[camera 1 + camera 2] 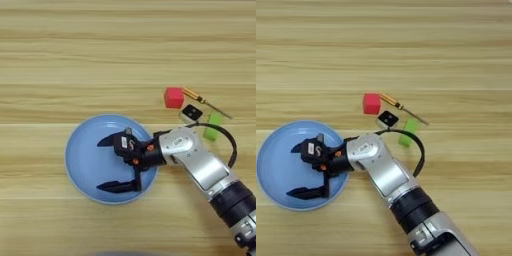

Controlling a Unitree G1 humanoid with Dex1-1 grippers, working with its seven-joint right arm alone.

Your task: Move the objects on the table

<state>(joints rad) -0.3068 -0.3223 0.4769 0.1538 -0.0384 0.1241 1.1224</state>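
No legible text – the small white label on the gripper is too small to read.

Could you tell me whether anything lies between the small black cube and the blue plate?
Only the robot's own wrist: the black cube sits just beyond the blue plate's right rim, and the open gripper hovers over the plate.

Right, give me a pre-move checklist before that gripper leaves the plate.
1. Gripper fingers spread wide: ok.
2. Nothing held between the fingers: ok.
3. Blue plate has nothing lying in it under the gripper: ok.
4. Black cube, green block and red cube all visible beside the forearm: ok.
5. Screwdriver lying close behind the cubes, may get knocked: not ok.
6. Cable loop near the green block touching it: cannot tell.
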